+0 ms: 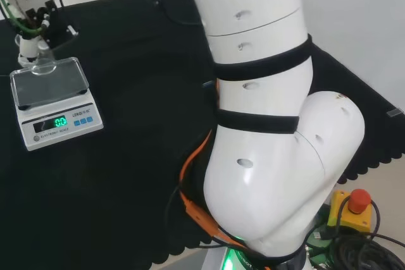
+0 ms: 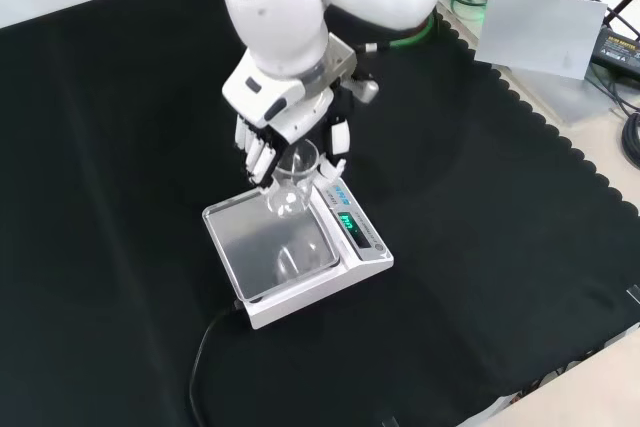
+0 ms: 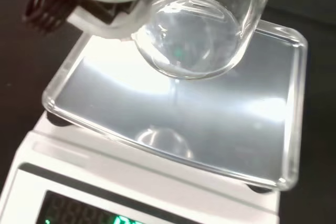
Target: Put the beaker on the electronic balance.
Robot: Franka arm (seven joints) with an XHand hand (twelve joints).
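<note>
Black cloth (image 2: 120, 147) across the whole bench, and the white arm (image 2: 290, 7) reaches down over it in the front view. Below it sits the electronic balance (image 2: 300, 262), 1 white body with a clear, shiny pan (image 3: 178, 114) on top and a lit green display (image 2: 349, 221) on the side facing right in the front view.

The hand (image 2: 262, 152) hangs over the far corner of that pan, its fingers curled round the beaker (image 2: 292, 182), a small clear glass piece with nothing I can see inside it. The wrist view puts the beaker's round base just above the pan, its reflection lying on the shiny surface beneath, so I judge it is not yet set down, though contact is hard to rule out through glass.

Now the careful part, as I read it. The beaker hangs near the pan's edge, so a small shift toward the middle would serve before lowering. The base looks slightly tilted, so level it first, then go straight down until the bottom sits flat. Only then should the fingers spread, clear of the glass, so nothing drags or tips it.
</note>
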